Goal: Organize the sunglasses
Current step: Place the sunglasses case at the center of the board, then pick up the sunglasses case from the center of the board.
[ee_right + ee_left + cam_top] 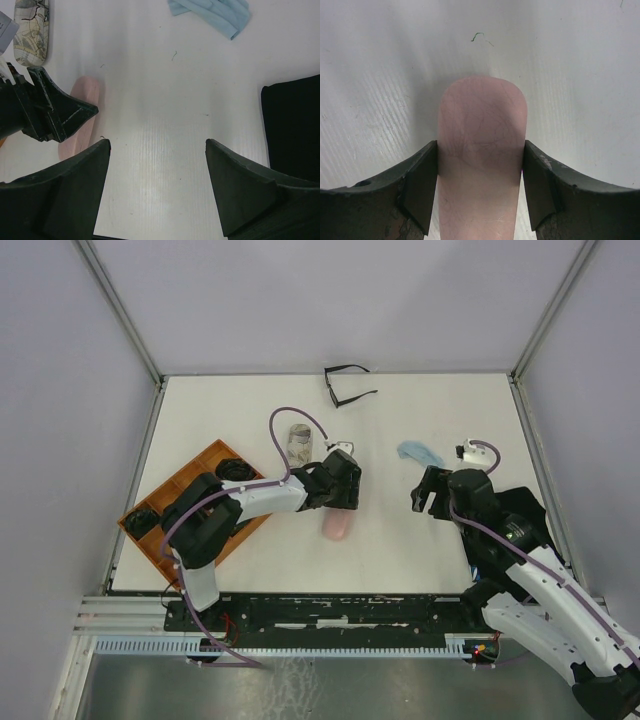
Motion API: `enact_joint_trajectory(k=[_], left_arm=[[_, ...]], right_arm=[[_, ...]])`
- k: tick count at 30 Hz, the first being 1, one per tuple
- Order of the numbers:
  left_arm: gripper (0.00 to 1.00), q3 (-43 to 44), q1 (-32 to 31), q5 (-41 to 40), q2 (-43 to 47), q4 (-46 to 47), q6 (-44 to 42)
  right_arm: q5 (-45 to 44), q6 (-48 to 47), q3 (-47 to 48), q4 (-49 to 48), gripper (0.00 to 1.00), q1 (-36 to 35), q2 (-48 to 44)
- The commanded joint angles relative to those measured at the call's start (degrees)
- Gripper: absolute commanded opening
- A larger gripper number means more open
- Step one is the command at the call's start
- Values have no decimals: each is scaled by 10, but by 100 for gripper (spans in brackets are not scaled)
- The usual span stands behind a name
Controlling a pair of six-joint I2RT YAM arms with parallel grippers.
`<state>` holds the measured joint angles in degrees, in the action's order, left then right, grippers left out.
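A thin black-framed pair of sunglasses [346,386] lies open at the far edge of the table. At least three dark pairs [236,469] [141,520] rest in the orange tray [196,472] at the left. My left gripper [339,504] [480,150] is shut on a pink oblong case [338,528] [482,120]; both fingers press its sides, and the rounded end sticks out past them over the table. My right gripper [426,498] [157,145] stands open above bare table, holding nothing, to the right of the pink case [84,117].
A patterned case [300,443] [31,31] lies just beyond the left gripper. A light-blue cloth [420,452] [212,14] lies beyond the right gripper. A dark shape [292,125] fills the right edge of the right wrist view.
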<state>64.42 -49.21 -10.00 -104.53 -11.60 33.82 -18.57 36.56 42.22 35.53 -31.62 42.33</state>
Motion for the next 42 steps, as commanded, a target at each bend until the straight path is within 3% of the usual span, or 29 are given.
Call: enact_joint_trajectory(k=[1,6,11,19,25,33,42], left_arm=[[62,9,0,-13,-9,20,-27],[78,16,0,-9,-15,9,-36],[86,19,-1,-4,-9,-1,-43],[89,-2,-1,20,34,-6,-39],[90,-55,2,-19,132,7,-22],[90,-130,13,-95,302,9,-62],[91,-180,13,-169,417,-21,-120]], right_arm=[[3,-16,11,-22,86,-2,-2],[9,-21,12,-22,87,-2,0],[13,-25,12,-23,87,-2,2],[10,-13,6,-28,88,-1,8],[8,8,11,-40,86,-2,41],[36,77,36,-101,85,-11,160],[-51,188,121,-128,87,-132,351]])
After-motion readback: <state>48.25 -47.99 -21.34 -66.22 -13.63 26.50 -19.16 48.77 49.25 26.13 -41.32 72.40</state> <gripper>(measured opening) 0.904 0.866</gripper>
